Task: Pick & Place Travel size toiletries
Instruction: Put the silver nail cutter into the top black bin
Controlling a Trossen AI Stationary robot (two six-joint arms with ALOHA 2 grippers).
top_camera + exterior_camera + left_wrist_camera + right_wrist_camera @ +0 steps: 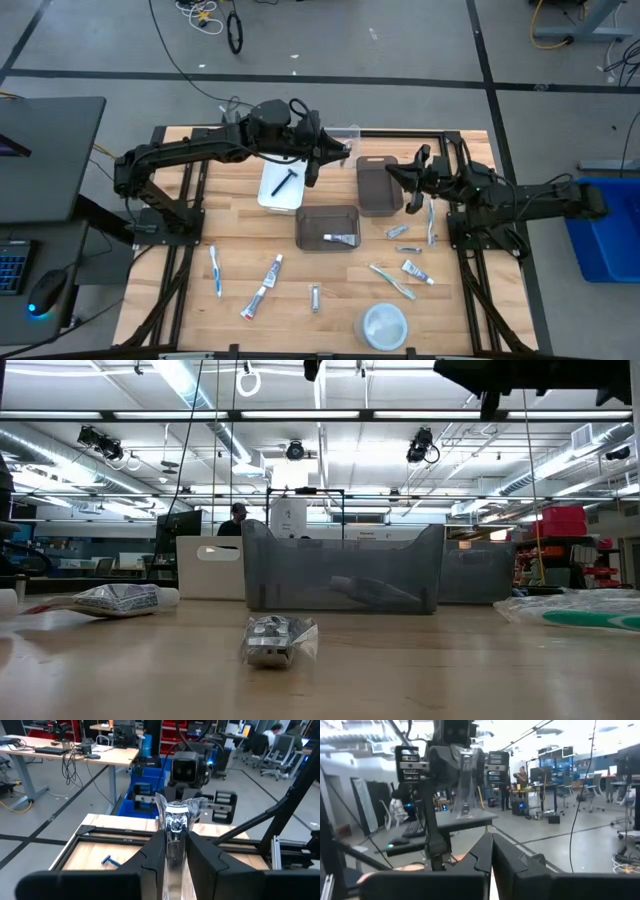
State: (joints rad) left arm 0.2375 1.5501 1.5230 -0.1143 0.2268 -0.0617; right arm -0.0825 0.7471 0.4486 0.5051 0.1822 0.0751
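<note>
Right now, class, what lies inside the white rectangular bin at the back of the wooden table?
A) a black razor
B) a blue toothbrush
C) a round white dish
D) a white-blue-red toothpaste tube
A: the high view shows a black razor lying alone in the white rectangular bin, under the left arm; the blue toothbrush and the round white dish sit on the wooden table nearer the front.

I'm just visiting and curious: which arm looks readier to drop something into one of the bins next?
Probably the left: its gripper is shut on a clear-wrapped item, raised near the bins. The right gripper is shut and empty.
</note>
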